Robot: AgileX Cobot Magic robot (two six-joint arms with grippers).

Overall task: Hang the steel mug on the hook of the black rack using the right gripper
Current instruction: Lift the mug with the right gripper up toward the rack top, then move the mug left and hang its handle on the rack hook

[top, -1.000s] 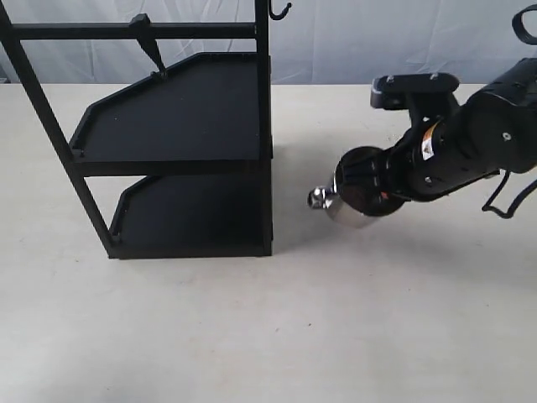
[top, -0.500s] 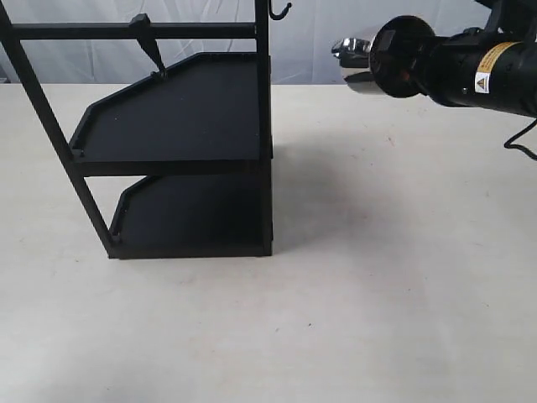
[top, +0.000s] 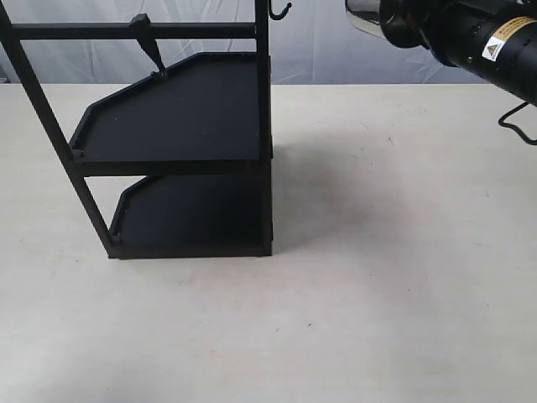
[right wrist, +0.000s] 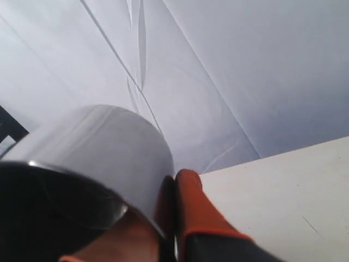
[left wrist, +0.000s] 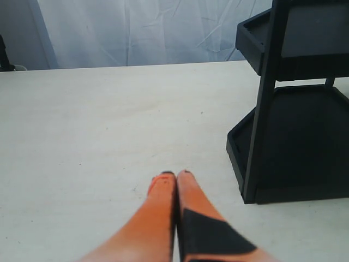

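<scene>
The steel mug (top: pixel 362 12) is held high at the top right of the exterior view, cut off by the frame's top edge. My right gripper (top: pixel 379 18) is shut on its wall, and the arm with its yellow sticker stretches off to the right. Up close, the mug (right wrist: pixel 103 147) fills the lower left of the right wrist view, its wall pinched at the rim between the orange fingers (right wrist: pixel 188 207). The hook (top: pixel 279 11) sticks out from the top of the black rack (top: pixel 180 126), left of the mug and apart from it. My left gripper (left wrist: pixel 174 176) is shut and holds nothing.
A thicker slanted black peg (top: pixel 148 38) hangs from the rack's crossbar at the back left. The rack's post and lower tray (left wrist: pixel 289 136) stand close beside the left gripper. A pale curtain (top: pixel 336 42) hangs behind the beige table (top: pixel 377 277).
The right gripper has lifted the mug from just above the table to about hook height, then a little higher and to the right. The rack has not moved.
</scene>
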